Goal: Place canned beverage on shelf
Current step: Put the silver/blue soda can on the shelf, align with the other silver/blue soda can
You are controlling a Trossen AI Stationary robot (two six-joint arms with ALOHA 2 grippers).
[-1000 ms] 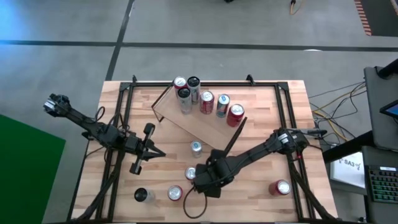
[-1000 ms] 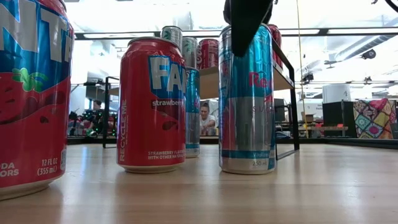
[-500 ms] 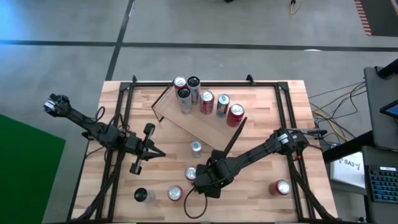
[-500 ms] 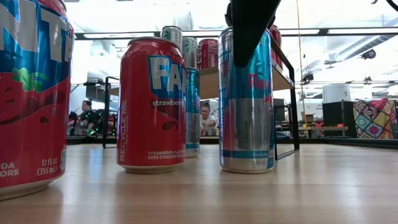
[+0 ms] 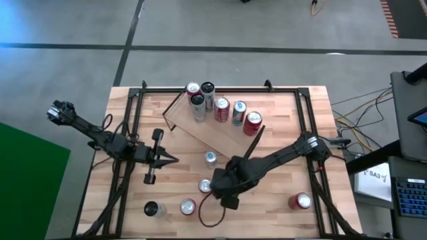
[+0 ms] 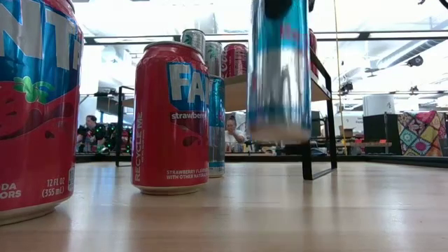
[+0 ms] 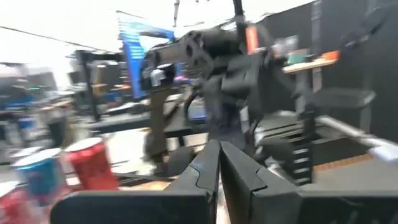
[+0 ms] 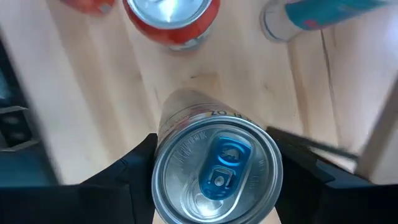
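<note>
We had right gripper [image 8: 214, 163] clamped on slim blue can [image 6: 278, 70], lifted off table. Left gripper [image 7: 219, 168] shut, idle. Risk: swinging can clips shelf [image 5: 213, 130] frame, topples stored cans.

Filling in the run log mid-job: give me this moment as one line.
right tool: shut on blue can, lifted off table | left tool: shut, waiting | shelf: six cans

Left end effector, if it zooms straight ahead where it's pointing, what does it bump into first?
Probably the right arm, not the lone silver-topped can standing just ahead of the shut left end effector. It rides higher, so it would pass over and meet the right arm instead.
</note>
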